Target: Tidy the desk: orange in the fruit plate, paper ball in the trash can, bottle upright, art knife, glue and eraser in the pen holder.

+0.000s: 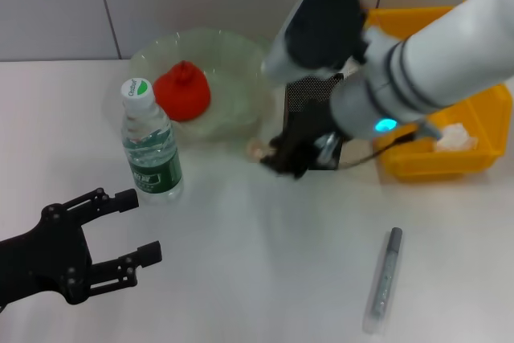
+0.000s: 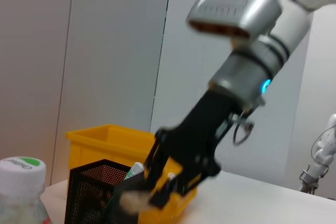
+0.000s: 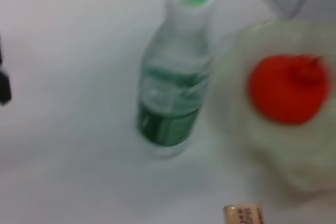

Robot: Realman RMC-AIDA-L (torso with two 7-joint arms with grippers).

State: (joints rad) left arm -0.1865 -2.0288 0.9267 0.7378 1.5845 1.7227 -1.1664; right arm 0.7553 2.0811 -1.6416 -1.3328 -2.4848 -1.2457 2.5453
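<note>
White tabletop (image 1: 265, 271), grey wall panels behind. Orange (image 1: 182, 91) sits in the clear fruit plate (image 1: 233, 62) near the far edge. Bottle (image 1: 151, 144) stands upright just in front of the plate. Paper ball (image 1: 455, 136) lies in the yellow bin (image 1: 474, 158) at the right edge. Right gripper (image 1: 283, 160) holds the eraser (image 3: 243, 214) above the table beside the black mesh pen holder (image 2: 89, 192). Art knife (image 1: 385, 279) lies near the front edge. Left gripper (image 1: 132, 226) is open, empty, at the front-left corner
</note>
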